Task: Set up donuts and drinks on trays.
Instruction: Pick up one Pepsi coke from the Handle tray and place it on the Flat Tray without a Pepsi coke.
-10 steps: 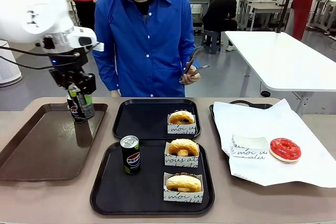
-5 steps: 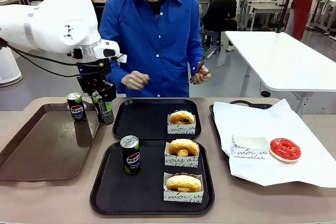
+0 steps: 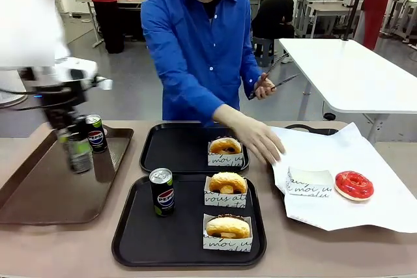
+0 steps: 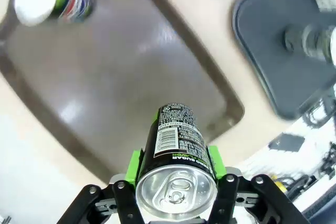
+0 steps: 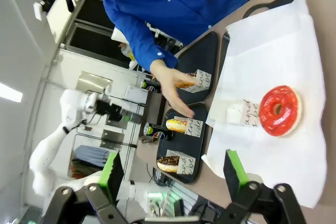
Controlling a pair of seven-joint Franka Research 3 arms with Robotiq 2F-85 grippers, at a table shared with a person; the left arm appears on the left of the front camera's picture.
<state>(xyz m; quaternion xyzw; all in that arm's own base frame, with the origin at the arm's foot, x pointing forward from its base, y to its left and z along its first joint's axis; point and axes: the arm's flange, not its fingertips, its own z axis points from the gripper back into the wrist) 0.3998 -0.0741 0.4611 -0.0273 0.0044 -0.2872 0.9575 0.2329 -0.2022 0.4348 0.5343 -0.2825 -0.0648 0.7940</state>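
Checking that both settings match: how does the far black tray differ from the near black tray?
The far black tray holds one sleeved donut; the near black tray holds two donuts. The near tray has a Pepsi can standing on it; the far tray has none. Both are black, nearly square, with raised rims.

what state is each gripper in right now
Left gripper: closed on a slim black Pepsi can with a silver top.
Right gripper: open, holding nothing.
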